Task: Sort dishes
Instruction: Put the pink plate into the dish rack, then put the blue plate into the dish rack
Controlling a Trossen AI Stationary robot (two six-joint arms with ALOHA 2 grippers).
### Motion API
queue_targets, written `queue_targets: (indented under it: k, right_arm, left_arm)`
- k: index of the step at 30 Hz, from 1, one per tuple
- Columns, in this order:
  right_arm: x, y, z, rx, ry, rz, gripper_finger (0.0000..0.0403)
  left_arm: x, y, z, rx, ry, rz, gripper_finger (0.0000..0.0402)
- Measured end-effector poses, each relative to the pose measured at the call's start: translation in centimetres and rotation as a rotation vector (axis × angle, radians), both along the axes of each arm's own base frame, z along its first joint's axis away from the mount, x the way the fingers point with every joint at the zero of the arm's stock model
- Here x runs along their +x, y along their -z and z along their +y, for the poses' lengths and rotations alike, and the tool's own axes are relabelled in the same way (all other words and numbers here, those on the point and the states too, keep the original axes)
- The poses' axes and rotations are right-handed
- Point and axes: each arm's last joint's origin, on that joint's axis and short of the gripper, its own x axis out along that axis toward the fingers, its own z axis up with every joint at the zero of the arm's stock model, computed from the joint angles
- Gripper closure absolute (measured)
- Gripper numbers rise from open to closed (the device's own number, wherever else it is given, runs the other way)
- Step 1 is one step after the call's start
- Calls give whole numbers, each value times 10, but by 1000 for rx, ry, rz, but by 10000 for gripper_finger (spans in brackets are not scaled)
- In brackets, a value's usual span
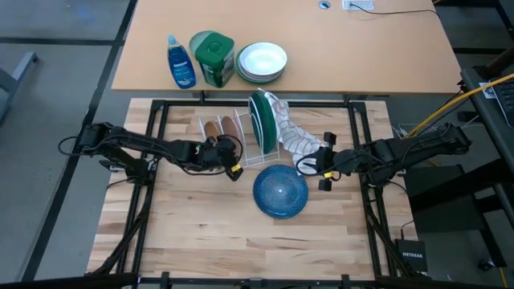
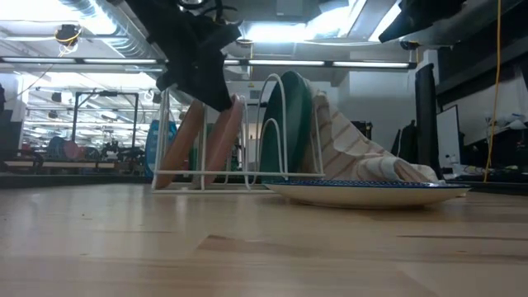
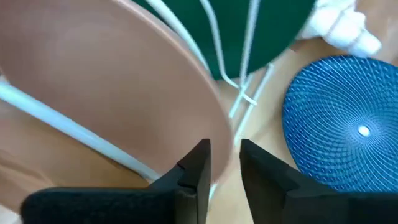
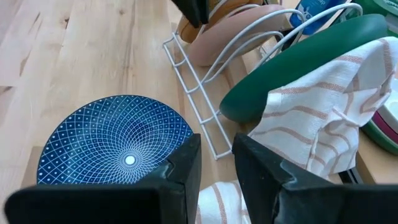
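Note:
Two brown plates [image 1: 213, 128] [image 1: 230, 126] and the dark green plate [image 1: 263, 120] stand on edge in a white wire rack [image 1: 259, 158]. A striped towel [image 1: 295, 136] is draped against the green plate. The blue dark-rimmed dish [image 1: 280, 191] lies flat on the table in front of the rack. My left gripper [image 3: 225, 167] is at the rim of the brown plate [image 3: 112, 81] nearer the green one, its fingers close together. My right gripper [image 4: 216, 163] hovers beside the blue dish [image 4: 115, 143], near the towel, with a narrow gap and nothing in it. My left gripper has the brown plate's upper near rim [image 3: 222, 134] running into the narrow gap between its two fingers. They come slanting down from the table's left and near side. The plate stands tilted in the rack [image 2: 224, 132], its lower edge on the wires.
On the far table stand a blue soap bottle [image 1: 181, 63], a green container [image 1: 213, 58] and a stack of white bowls [image 1: 261, 62]. Black frame rails [image 1: 365, 152] run along the wooden table's sides. There is bare wood to the near left and near right of the blue dish.

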Motion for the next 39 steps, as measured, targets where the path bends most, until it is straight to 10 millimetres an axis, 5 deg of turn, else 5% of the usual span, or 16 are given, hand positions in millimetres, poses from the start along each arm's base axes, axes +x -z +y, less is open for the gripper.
queue_targets:
  k: [13, 22, 30, 39]
  right_arm:
    - [-2, 5, 2, 86, -58, 68, 304]
    - [-4, 40, 1, 316, 288, 242, 304]
    - [-11, 102, 2, 483, 494, 345, 304]
    - [-13, 136, 1, 642, 601, 246, 304]
  left_arm:
    - [0, 1, -31, -93, 294, 45, 283]
    - [16, 0, -58, 141, 607, 1, 284]
    - [45, 44, -84, 469, 946, 120, 284]
    - [54, 95, -95, 641, 1168, 331, 284]
